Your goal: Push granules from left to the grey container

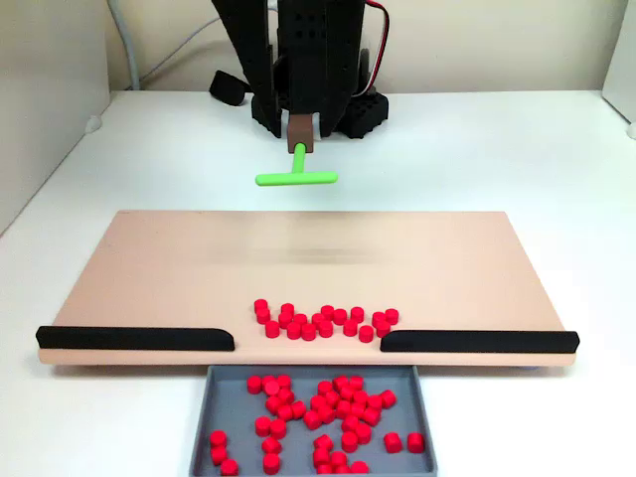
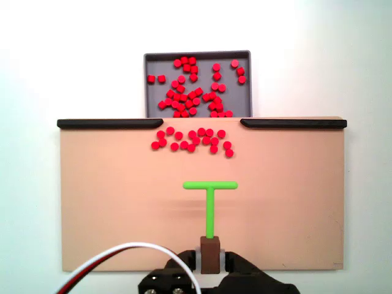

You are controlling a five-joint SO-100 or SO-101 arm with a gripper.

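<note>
Gripper (image 2: 209, 262) sits at the board's near edge in a fixed view looking down, fingers (image 2: 228, 262) closed against both sides of a brown block (image 2: 209, 254), so it is clamped on the block. Green T pusher (image 2: 210, 202) sticks out of the block, away from the gripper, with its crossbar at the far end. In the other fixed view the gripper (image 1: 300, 134) hangs at the far side of the table, pusher (image 1: 297, 175) raised above the white table behind the board, crossbar toward the camera.

Tan board (image 2: 110, 202) lies ahead of the gripper. A loose band of granules (image 2: 193, 141) lies on the board well beyond the crossbar, not touching it, just short of the gap between two black strips (image 2: 107, 123). In the other view the same band (image 1: 325, 321) sits by the board's front edge.

Grey tray (image 2: 153, 61) is past the gap, farthest from the gripper, butted against the board edge. Many granules are scattered inside it, densest toward the middle. Tray (image 1: 214, 417) is nearest the camera in the other view.
</note>
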